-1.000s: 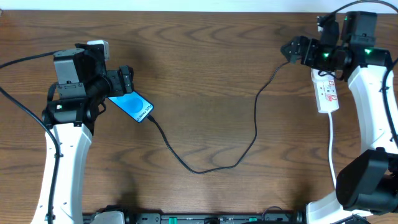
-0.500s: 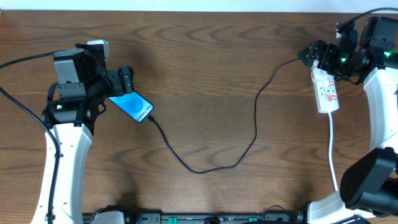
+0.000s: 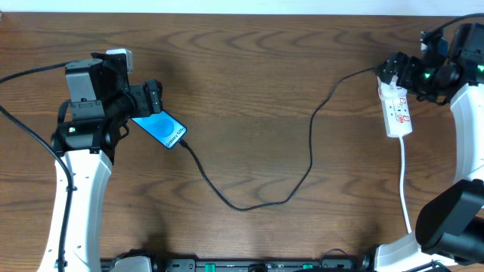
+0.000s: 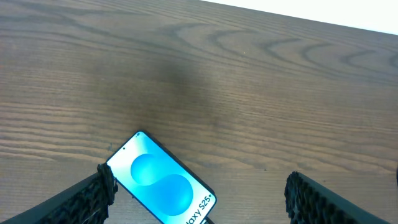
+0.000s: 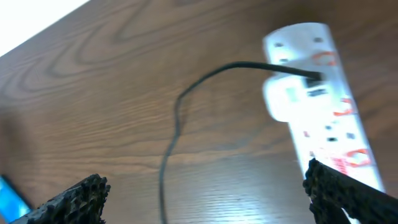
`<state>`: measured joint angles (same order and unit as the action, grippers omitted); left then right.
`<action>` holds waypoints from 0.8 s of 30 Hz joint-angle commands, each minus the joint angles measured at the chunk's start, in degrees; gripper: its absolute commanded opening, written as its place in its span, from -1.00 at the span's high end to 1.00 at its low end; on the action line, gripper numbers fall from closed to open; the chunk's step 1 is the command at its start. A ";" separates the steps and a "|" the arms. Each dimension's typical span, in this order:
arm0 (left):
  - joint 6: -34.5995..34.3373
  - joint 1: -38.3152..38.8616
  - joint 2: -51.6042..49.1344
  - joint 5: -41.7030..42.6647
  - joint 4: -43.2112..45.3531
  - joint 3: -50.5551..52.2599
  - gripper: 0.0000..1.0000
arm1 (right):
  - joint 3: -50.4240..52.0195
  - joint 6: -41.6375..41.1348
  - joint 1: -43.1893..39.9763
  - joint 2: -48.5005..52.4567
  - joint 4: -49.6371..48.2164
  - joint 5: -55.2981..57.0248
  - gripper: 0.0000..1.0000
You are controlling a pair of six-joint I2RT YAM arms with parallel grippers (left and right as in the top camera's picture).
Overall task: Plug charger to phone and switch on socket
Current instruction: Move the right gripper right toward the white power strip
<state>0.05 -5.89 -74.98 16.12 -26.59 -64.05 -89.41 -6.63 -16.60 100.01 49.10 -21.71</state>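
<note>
In the overhead view, the phone lay screen-up at middle left, just below and right of the left gripper. The charger ran from the phone's lower-right end, dipped toward bottom center, then climbed to the socket at upper right. The right gripper hovered over the socket's top end.

In the left wrist view, the 2 fingers stood wide apart, holding nothing. The phone lay between them at the bottom edge, nearer the left corner.

The right wrist view was blurred. Its 2 fingers stood wide apart and empty in the bottom corners. The charger met the socket's top end at upper right.
</note>
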 commanded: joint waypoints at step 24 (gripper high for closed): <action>0.79 0.09 0.70 -0.76 0.00 0.44 -0.77 | -0.79 5.53 -7.54 3.08 1.55 14.71 -0.99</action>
<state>0.05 -5.89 -74.98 16.12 -26.59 -64.05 -89.41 -3.09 -23.07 101.19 50.39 -7.64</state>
